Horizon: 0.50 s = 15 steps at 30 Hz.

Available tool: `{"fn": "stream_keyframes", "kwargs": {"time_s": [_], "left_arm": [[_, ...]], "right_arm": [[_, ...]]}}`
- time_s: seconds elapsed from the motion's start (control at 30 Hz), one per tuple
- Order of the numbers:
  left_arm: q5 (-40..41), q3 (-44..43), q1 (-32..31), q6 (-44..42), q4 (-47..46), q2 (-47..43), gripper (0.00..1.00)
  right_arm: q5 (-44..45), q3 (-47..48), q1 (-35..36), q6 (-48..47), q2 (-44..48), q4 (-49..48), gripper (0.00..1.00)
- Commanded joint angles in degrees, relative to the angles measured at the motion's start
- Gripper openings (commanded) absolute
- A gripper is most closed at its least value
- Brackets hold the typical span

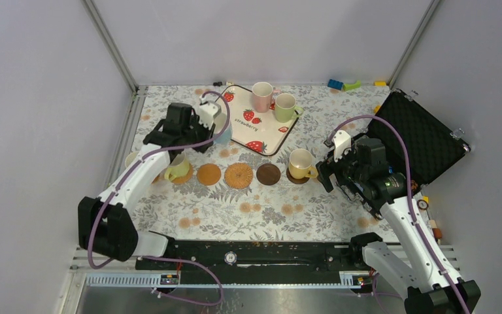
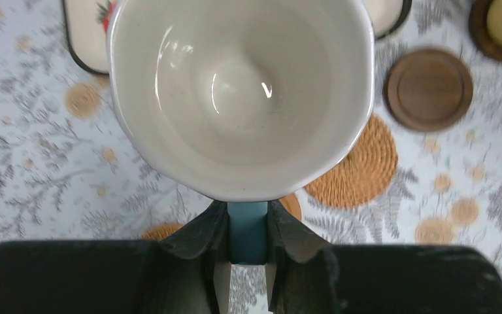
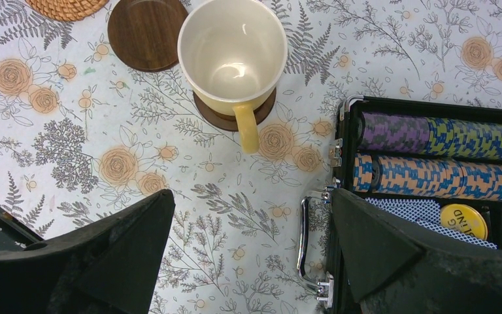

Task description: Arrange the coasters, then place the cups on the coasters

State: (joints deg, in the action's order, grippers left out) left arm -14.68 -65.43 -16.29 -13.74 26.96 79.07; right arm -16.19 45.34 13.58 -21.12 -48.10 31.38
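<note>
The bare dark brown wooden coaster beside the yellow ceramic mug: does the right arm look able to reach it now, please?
Probably yes. The right gripper is open and empty, and the dark brown wooden coaster lies bare; only the yellow ceramic mug stands close beside it.

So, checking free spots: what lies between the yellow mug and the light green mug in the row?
Top view: a dark brown wooden coaster, a woven straw coaster, a smooth tan coaster, all bare.

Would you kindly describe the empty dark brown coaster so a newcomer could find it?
From the strawberry-print tray, look nearer to the row of coasters. It is the dark brown coaster between the woven coaster and the yellow cup, the only dark one bare.
</note>
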Motion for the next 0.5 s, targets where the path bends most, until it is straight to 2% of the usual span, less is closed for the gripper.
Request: {"fn": "stream_keyframes", "kwargs": {"time_s": [0.0,0.2,0.47], "left_arm": [[-4.84,6.24,0.27,-6.65,-7.03,-7.91,0.00],[-7.59,13.82,0.23,-5.85,-11.27,-13.08,0.00],[-7.64,15.47,0.77,-7.37,-9.05,-16.01,0.00]], "right_arm": [[-1.29,0.12,-0.21,0.56,0.55,-0.90,0.98],[-1.33,0.06,-0.22,0.64,-0.33,-0.91,0.98],[-1.29,0.11,-0.23,0.61,0.04,-0.92,0.98]]}}
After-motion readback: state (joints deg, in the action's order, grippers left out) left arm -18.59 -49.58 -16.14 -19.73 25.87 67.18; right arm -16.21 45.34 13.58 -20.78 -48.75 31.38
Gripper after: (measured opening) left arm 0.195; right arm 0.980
